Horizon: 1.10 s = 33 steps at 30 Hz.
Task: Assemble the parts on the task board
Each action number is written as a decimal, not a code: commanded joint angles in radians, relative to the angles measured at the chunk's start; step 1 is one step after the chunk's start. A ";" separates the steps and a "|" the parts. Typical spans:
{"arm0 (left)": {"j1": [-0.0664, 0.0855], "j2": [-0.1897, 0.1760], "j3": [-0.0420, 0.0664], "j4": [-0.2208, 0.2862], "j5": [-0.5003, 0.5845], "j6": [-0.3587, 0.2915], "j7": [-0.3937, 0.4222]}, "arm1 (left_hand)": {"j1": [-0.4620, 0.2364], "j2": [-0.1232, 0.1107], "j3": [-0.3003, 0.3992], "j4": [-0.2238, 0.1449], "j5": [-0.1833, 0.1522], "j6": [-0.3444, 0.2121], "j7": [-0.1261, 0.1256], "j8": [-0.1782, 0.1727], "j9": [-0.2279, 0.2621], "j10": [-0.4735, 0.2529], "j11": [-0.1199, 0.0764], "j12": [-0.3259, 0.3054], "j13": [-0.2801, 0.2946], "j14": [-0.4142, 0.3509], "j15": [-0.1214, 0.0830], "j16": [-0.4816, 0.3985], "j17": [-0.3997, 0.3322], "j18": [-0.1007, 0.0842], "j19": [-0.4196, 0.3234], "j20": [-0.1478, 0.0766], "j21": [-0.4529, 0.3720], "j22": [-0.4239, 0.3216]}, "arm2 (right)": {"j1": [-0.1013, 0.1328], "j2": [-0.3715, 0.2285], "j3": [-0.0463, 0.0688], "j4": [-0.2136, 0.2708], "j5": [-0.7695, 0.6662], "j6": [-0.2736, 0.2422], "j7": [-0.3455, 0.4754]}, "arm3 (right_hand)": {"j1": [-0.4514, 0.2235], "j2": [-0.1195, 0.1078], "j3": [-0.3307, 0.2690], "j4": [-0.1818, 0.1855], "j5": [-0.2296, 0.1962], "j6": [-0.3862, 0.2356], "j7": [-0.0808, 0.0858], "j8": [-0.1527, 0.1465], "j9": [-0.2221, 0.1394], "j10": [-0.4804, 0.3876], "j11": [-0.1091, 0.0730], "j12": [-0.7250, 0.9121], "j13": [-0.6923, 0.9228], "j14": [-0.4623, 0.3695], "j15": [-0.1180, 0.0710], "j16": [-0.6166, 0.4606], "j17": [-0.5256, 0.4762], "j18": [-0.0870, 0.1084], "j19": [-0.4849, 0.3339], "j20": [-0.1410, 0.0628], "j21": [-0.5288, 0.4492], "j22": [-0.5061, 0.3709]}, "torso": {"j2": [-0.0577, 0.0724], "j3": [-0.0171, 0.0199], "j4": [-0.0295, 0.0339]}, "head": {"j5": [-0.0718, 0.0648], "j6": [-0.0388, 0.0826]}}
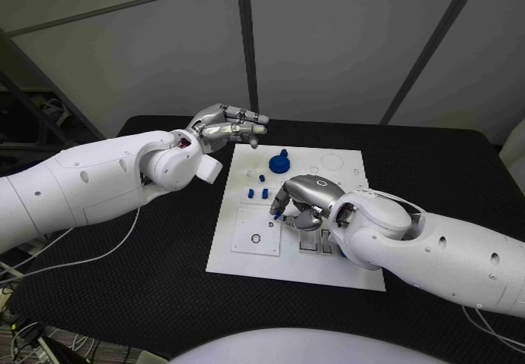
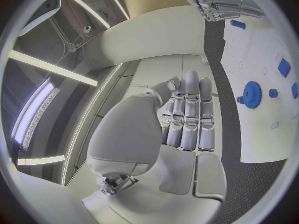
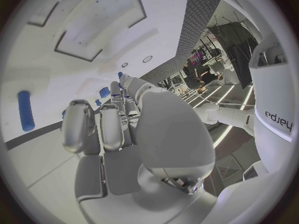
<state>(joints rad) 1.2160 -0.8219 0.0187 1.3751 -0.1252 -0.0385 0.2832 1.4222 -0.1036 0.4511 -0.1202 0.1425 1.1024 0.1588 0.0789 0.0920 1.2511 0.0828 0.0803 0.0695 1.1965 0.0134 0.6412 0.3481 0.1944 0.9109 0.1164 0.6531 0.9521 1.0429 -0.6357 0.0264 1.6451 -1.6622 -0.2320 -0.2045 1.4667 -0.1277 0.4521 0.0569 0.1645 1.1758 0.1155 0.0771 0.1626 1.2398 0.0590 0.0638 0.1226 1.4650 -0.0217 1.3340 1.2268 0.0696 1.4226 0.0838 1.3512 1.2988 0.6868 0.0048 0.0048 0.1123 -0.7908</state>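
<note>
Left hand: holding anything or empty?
Empty: the left hand hovers above the table beside the board, fingers curled on nothing.

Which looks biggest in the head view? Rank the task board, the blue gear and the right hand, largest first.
1. task board
2. right hand, nearer the camera, so it may look larger than it is
3. blue gear

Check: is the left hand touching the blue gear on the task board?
Apart. In the head view the left hand is raised off the far left corner of the task board, with bare board between it and the blue gear.
</note>
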 commanded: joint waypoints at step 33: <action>0.002 0.006 0.001 -0.007 0.008 0.020 -0.003 | -0.012 -0.002 -0.007 0.000 -0.007 0.005 0.001 -0.006 -0.001 -0.001 0.008 -0.001 0.001 0.008 0.001 -0.007 -0.001 -0.013 -0.003 0.003 -0.005 -0.002 | -0.014 0.042 -0.014 -0.035 -0.040 0.021 0.017 | -0.012 0.006 0.001 -0.008 0.004 0.000 0.002 -0.003 0.001 0.000 -0.001 -0.003 -0.003 0.042 -0.004 0.004 -0.003 -0.005 0.002 -0.001 -0.001 -0.002 | -0.001 0.0007 -0.0005 | 0.019 -0.020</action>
<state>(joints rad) 1.2166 -0.8170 0.0187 1.3680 -0.1230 -0.0338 0.2787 1.4225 -0.1039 0.4512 -0.1202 0.1388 1.1024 0.1588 0.0790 0.0921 1.2511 0.0828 0.0803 0.0694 1.1958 0.0141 0.6414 0.3483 0.1944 0.9109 0.1164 0.6531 0.9510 1.0276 -0.5951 0.0128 1.6099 -1.6896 -0.2167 -0.1960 1.4625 -0.1236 0.4530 0.0561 0.1642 1.1720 0.1119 0.0691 0.1622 1.2398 0.0590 0.0638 0.1207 1.4650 -0.0216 1.3339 1.2251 0.0697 1.4226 0.0838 1.3511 1.2974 0.6862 0.0056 0.0041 0.1315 -0.8111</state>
